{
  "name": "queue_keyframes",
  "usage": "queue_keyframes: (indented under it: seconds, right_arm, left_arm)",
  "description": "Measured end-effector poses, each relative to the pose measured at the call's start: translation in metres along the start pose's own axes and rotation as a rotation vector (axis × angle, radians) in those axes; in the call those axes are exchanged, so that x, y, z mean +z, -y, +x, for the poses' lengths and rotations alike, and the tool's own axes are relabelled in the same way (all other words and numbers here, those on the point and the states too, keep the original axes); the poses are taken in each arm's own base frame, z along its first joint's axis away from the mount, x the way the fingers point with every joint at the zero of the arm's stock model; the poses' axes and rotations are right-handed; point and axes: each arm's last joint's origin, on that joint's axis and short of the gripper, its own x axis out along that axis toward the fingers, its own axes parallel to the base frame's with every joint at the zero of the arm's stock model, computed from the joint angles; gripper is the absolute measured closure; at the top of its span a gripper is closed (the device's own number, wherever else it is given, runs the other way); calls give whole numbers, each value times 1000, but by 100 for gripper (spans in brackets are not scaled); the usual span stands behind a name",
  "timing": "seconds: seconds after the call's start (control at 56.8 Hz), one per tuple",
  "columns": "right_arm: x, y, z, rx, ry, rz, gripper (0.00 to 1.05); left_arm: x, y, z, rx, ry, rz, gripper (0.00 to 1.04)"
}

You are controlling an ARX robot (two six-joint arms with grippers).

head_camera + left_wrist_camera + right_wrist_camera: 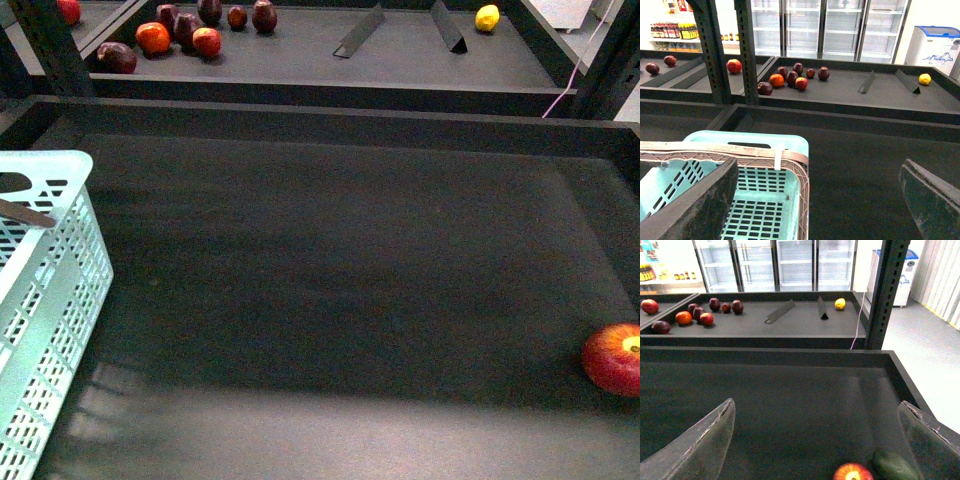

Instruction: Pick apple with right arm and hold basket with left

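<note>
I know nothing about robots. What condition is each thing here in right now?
left gripper: jaws wide open, holding nothing, by the basket's rim.
right gripper: jaws wide open, empty.
basket: upright, nothing visible inside.
handle: folded down across the rim.
apple: lying loose on the dark shelf, not gripped.

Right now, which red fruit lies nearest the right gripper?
The apple with the yellow centre, on the near tray by the right gripper; the other fruits sit on the far shelf.

Left pincer (820, 167) spread wide, one finger (695, 200) over basket (742, 139); mauve handle (715, 150) lies across rim.
</note>
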Motion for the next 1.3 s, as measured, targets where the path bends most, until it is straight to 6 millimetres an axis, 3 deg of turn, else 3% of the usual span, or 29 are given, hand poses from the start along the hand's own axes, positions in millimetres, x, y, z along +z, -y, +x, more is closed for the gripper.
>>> queue_keyframes:
  seconds: [0.67,0.793,0.846,1.057,1.304]
  right_arm:
    - [0,0,0,0,0,0,9]
    - [0,0,0,1,1,0,9]
    - [0,0,0,-2,1,0,9]
    - [0,0,0,0,1,0,9]
    - [0,0,0,0,1,0,9]
  left_arm:
    - [0,0,0,12,-10,-9,7]
    - [0,-1,3,384,-435,-146,7]
    - [0,-3,5,448,-470,-198,7]
    - [25,-25,34,479,-344,-440,7]
    - [20,-79,77,472,-263,-962,7]
